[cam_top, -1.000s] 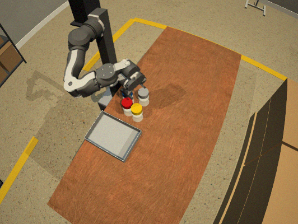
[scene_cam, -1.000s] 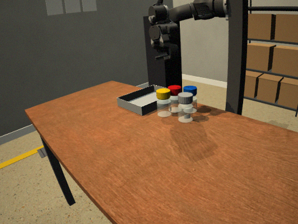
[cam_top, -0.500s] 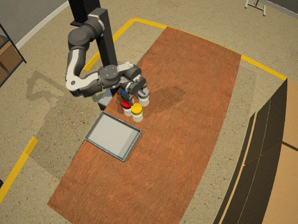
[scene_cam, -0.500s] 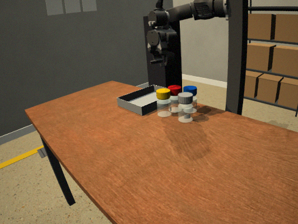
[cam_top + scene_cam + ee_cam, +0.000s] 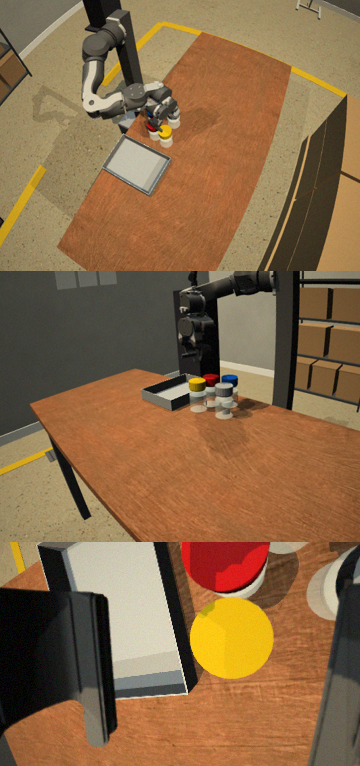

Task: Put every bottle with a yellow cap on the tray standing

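From the top view we saw the gripper [image 5: 156, 126] poised over a tight cluster of bottles near the table's [image 5: 220, 135] edge, with the arm [image 5: 101, 101] folded in from its dark column [image 5: 130, 51]. The yellow-capped bottle [image 5: 165, 133] stood upright just beyond the far corner of the grey tray [image 5: 113, 153], outside it. The red-capped bottle [image 5: 152, 129] was partly hidden under the gripper, and the grey-capped bottle [image 5: 174, 121] sat beside it.

In the exterior view we counted four upright bottles close together next to the tray [image 5: 159, 400]: the yellow-capped bottle [image 5: 197, 385] nearest the tray wall, the red-capped bottle [image 5: 211, 379] behind it, a blue-capped bottle [image 5: 229, 380] further right, and the grey-capped bottle [image 5: 224, 389] in front. The gripper [image 5: 190, 354] hung well above them, touching none. Cardboard boxes [image 5: 315, 339] filled the shelving behind.

Through the wrist view we looked straight down on the yellow cap [image 5: 232, 638], which lay between the two dark fingers with free room on both sides. The fingers stood partly apart and held nothing. The red cap [image 5: 225, 564] showed at the top edge, and the tray's corner [image 5: 182, 684] sat just beside the yellow cap
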`<state>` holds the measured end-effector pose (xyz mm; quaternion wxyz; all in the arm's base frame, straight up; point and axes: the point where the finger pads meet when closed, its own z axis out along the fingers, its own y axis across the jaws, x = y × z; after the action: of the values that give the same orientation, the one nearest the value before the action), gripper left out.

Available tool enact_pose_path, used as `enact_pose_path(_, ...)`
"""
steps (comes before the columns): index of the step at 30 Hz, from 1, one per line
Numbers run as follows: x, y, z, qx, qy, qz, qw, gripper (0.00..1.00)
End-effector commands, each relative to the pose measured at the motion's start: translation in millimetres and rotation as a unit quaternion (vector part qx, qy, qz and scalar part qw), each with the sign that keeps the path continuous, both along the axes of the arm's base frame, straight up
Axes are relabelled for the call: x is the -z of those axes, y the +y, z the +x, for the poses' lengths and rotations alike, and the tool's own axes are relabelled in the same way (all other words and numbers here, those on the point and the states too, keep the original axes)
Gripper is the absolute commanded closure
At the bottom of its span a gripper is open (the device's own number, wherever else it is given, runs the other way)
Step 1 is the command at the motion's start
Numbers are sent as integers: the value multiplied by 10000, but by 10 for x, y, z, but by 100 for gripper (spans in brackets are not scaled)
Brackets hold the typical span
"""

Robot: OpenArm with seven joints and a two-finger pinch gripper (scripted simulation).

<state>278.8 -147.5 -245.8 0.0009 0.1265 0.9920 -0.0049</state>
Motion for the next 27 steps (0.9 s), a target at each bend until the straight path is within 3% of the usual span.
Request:
enact_pose_path(1, 62, 7, -4, -6, -6, 20, 10000, 58)
enact_pose_path(9, 382, 6, -35, -15, 9, 29, 10000, 58)
enact_pose_path(16, 382, 6, -35, -15, 9, 29, 10000, 58)
enact_pose_path(27, 592, 6, -22, -1, 9, 34, 10000, 58)
